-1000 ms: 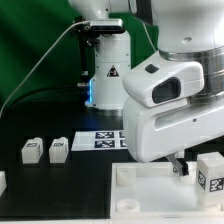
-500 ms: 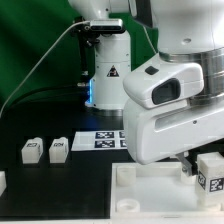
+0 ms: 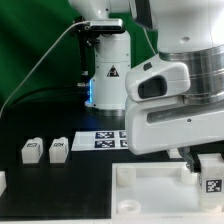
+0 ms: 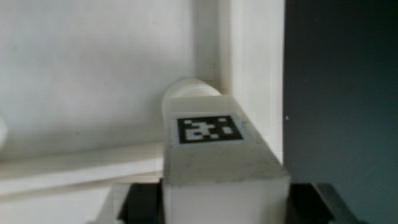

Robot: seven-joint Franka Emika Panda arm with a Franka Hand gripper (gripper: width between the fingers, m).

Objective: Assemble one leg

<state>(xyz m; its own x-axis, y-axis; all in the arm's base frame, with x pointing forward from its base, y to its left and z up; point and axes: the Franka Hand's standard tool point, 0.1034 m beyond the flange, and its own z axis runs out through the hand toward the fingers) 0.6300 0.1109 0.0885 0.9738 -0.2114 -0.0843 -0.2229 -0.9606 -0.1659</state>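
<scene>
My gripper [image 3: 203,161] is shut on a white leg [image 3: 211,174] with a black-and-white tag, holding it at the exterior view's right, over the near right part of the large flat white square board [image 3: 140,185]. In the wrist view the leg [image 4: 214,130] sticks out from between my fingers [image 4: 139,203], and its rounded tip lies over the board [image 4: 89,80] close to the board's edge beside the dark table [image 4: 342,90]. Whether the tip touches the board is hidden. Two more legs [image 3: 32,149] [image 3: 58,149] stand at the exterior view's left.
The marker board [image 3: 104,139] lies behind the square board, in front of the arm's base [image 3: 105,75]. Another white part [image 3: 2,182] shows at the left edge. My arm's large white housing [image 3: 175,100] blocks much of the right side.
My gripper with the leg has shifted slightly to the exterior view's right and down. The legs at the left have not moved.
</scene>
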